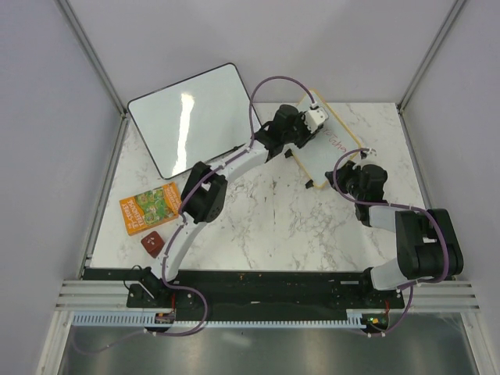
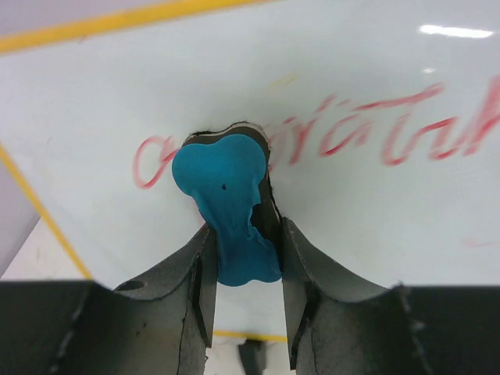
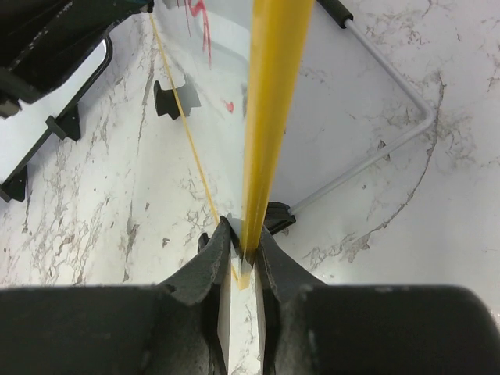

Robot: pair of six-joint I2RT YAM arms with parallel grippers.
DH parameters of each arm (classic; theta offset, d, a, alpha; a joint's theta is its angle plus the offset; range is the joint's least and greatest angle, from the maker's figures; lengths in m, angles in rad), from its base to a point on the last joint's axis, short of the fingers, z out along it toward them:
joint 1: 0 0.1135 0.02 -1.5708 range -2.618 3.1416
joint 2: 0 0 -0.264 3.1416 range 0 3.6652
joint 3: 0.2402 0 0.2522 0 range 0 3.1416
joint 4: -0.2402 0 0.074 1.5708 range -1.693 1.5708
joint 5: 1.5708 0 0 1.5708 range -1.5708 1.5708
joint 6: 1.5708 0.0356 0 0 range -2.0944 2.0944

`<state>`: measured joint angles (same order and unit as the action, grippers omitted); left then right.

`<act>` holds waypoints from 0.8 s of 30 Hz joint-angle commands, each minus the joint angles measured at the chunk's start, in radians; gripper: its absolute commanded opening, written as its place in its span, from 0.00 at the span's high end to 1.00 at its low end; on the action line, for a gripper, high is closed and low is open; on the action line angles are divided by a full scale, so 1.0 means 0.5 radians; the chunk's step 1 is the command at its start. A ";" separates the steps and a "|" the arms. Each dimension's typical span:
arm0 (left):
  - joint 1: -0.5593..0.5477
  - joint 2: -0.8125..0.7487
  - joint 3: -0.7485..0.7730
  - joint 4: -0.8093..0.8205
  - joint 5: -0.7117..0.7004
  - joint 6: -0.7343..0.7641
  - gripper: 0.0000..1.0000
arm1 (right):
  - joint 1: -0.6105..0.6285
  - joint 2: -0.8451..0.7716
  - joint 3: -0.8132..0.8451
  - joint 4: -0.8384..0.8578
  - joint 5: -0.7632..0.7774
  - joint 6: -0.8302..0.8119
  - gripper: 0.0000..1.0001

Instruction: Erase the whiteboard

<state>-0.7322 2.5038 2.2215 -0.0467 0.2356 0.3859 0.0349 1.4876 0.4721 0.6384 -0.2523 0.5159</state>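
Observation:
The small whiteboard (image 1: 332,148) with a pale yellow-wood frame and red handwriting stands tilted on black clip feet at the back right of the table. My left gripper (image 1: 311,119) is shut on a blue eraser (image 2: 226,205) and presses it flat against the board face (image 2: 367,211), over the left part of the red writing (image 2: 406,129). My right gripper (image 1: 353,173) is shut on the board's yellow frame edge (image 3: 266,117) at its near corner and holds the board upright.
A larger black-framed glossy board (image 1: 190,117) leans at the back left. An orange booklet (image 1: 153,208) and a small dark red block (image 1: 151,243) lie at the left. A thin grey wire stand (image 3: 391,141) rests on the marble behind the whiteboard.

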 commanded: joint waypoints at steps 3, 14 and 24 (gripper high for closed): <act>-0.005 -0.050 -0.209 0.087 0.169 -0.103 0.98 | 0.016 -0.011 -0.048 -0.083 0.005 -0.133 1.00; -0.272 -0.246 -0.363 0.149 0.333 0.032 0.98 | 0.016 -0.011 -0.048 -0.074 0.002 -0.139 1.00; -0.333 -0.323 -0.381 0.182 0.382 0.066 0.98 | 0.016 -0.012 -0.054 -0.068 -0.001 -0.136 1.00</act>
<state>-0.8951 2.3890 2.0274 0.0181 0.3786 0.3973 0.0357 1.4845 0.4614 0.6384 -0.2573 0.5121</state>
